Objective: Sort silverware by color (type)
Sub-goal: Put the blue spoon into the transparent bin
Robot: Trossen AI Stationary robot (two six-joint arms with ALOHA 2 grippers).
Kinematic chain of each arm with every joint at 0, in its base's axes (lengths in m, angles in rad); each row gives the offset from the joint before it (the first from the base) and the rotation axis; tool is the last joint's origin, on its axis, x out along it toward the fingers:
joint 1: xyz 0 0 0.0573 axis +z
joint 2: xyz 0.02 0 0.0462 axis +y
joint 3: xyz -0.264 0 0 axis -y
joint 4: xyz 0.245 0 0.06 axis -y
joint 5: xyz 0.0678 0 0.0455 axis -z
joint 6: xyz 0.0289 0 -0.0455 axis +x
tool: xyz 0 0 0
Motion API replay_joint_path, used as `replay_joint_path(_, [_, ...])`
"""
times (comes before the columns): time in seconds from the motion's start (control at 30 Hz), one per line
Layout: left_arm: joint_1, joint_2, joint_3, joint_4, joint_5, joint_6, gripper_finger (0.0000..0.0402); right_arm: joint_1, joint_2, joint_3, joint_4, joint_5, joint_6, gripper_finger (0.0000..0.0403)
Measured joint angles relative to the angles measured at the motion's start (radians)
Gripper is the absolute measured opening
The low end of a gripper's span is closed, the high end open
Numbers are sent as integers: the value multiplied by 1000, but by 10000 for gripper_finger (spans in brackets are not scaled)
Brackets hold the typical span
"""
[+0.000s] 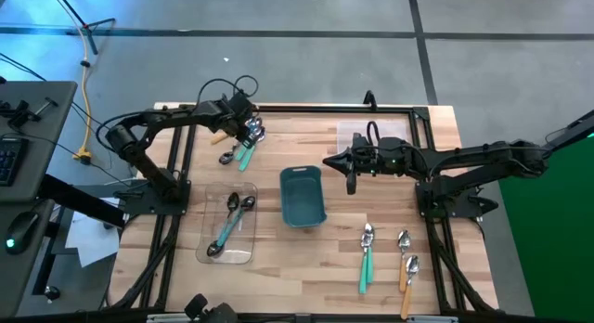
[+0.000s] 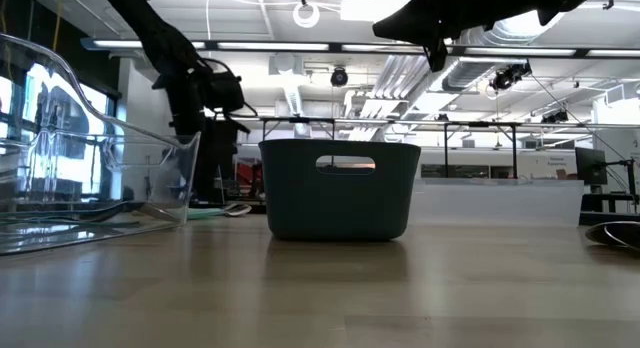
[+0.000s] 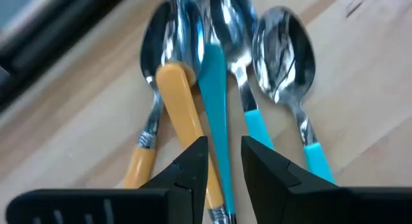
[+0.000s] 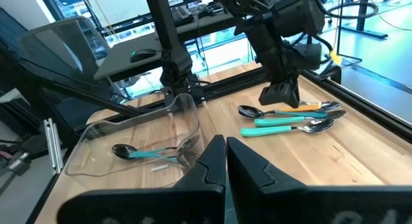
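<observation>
- I am working the left gripper (image 3: 223, 161) over the heap of spoons (image 1: 244, 145) at the far left of the table (image 1: 306, 267). Its two fingers straddle the teal handle (image 3: 214, 121) that lies on top, with gaps on both sides, so the jaws are partly closed and not yet holding anything.
- To do this well I want the pads to meet on that teal handle alone. An orange-handled spoon (image 3: 178, 98) sits just beside it and lies partly below the left finger, so I would keep the closing centred and lift straight up so as not to drag the neighbour along.
- Two more teal-handled spoons (image 3: 283, 76) fan out on the other side. I think they are clear of the finger, though the close view makes this hard to judge.
- The left arm reaches forward and bends down steeply at the wrist, with the gripper low over the heap.
- The clear tray (image 1: 229, 228) nearer to me already holds teal spoons, so that looks like the destination. The teal bin (image 1: 303, 196) stands mid-table.
- More spoons (image 1: 388, 256), teal and orange, lie loose at the near right.
- The right gripper (image 4: 225, 161) hangs clenched and empty above mid-table, waiting.
</observation>
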Motion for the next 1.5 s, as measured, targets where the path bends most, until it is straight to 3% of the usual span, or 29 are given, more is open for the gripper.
replay_joint_path(0.27, [0, 29, 0, -12, -11, -39, 81, 0, 0, 0, -3, 0, 29, 0])
replay_joint_path(0.6, [-1, 29, 0, -201, -4, -72, 80, 0, 0, 0, -3, 0, 25, 0])
replay_joint_path(1.03, [-83, 29, 0, -284, 39, -138, 80, 0, 0, 0, -41, 0, 24, 0])
replay_joint_path(1.23, [-120, 28, -30, -258, -55, -165, 80, 0, 1, 0, -54, 0, 24, 0])
replay_joint_path(1.5, [-119, 27, -47, -212, -73, -187, 80, 0, 1, 0, -55, 0, 23, 0])
